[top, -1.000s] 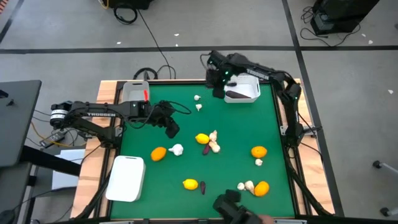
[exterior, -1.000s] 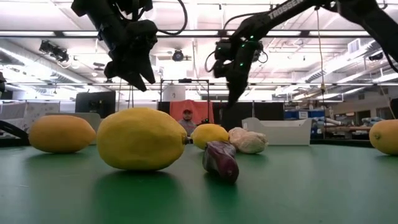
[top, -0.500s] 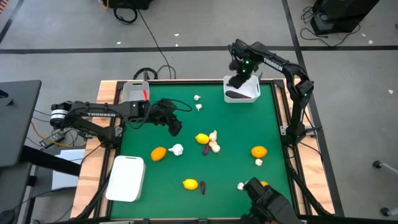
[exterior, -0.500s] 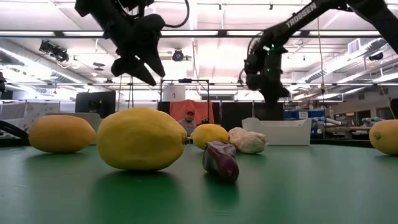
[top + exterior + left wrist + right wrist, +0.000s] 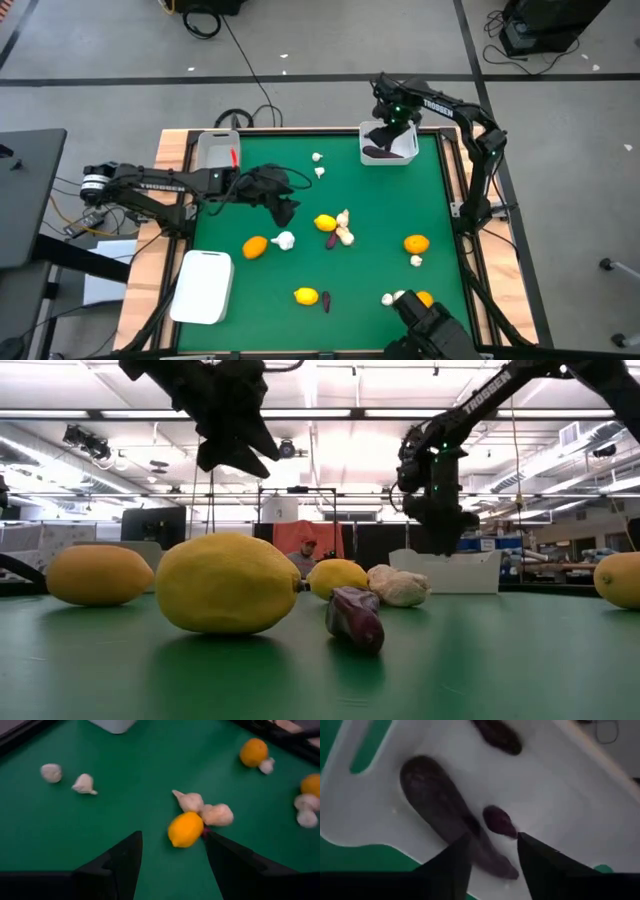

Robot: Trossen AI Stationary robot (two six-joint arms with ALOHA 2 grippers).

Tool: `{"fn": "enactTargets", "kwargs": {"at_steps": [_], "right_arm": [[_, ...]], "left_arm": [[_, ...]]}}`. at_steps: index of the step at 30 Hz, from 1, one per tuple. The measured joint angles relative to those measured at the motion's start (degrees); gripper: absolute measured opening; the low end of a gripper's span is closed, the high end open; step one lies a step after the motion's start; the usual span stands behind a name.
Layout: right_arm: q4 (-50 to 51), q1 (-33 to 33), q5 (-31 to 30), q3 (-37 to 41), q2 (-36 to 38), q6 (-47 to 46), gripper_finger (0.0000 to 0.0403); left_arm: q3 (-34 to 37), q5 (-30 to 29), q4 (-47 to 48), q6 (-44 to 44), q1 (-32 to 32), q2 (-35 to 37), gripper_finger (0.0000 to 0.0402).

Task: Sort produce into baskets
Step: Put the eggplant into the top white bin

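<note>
Two dark jointed arms, white lettering along their links; green indicator light near one wrist.

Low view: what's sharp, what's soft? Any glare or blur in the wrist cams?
Low view: near lemon sharp, ceiling lights glaring, arms backlit into silhouettes. Left wrist view: lemon and garlic slightly motion-blurred. Right wrist view: eggplants soft, white basket dim.
</note>
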State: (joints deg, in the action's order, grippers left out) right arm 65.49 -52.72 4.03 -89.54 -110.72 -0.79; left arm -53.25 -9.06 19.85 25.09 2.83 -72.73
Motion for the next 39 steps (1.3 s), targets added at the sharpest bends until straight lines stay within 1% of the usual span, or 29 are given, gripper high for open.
{"fn": "enactTargets", "kwargs": {"at_steps": [3,7,11,15,19,23,26,30,33,35,37,39], "right_arm": [[-0.27,1.21,-0.02,0.00,2.40,-1.48,0.0194],[-1.17,4.19,0.14,0.00,7.12,-4.04,0.0199],[-2.61,9.58,0.20,-0.02,13.16,-9.14,0.0197],[-4.69,17.12,-0.72,-0.05,18.99,-16.10,0.0197],[-2.87,25.45,-4.45,-0.07,22.59,-21.58,0.0197],[0.00,34.02,-8.25,-0.07,24.46,-29.05,0.0197],[0.43,40.80,-11.28,-0.07,25.30,-34.03,0.0197],[1.16,48.61,-13.80,-0.07,25.21,-36.78,0.0197],[1.13,52.90,-14.87,-0.06,24.59,-38.24,0.0197],[0.56,55.62,-15.56,-0.02,23.89,-38.84,0.0197],[0.71,58.28,-16.32,-0.02,23.66,-39.68,0.0197],[1.18,61.00,-17.14,-0.02,23.46,-41.36,0.0197]], "left_arm": [[0.00,0.75,-0.80,-2.32,-1.77,0.00,0.0223],[0.00,0.99,-1.55,-5.64,-3.49,0.00,0.0223],[0.00,5.88,-3.19,-8.61,-3.99,0.00,0.0215],[0.00,8.46,-5.01,-11.25,-3.97,0.00,0.0196],[0.00,9.27,-5.87,-11.30,-4.13,0.00,0.0184],[0.00,9.38,-5.90,-11.20,-5.38,0.00,0.0183],[0.00,9.59,-7.22,-11.19,-7.65,-0.68,0.0183],[0.00,14.06,-11.04,-12.07,-11.94,-3.72,0.0183],[0.02,14.70,-16.05,-10.78,-15.57,-7.50,0.0183],[0.02,13.67,-19.87,-7.93,-17.64,-10.06,0.0183],[0.02,11.43,-23.73,-3.07,-19.32,-12.99,0.0183],[0.00,7.18,-25.35,4.09,-20.74,-15.88,0.0183]]}}
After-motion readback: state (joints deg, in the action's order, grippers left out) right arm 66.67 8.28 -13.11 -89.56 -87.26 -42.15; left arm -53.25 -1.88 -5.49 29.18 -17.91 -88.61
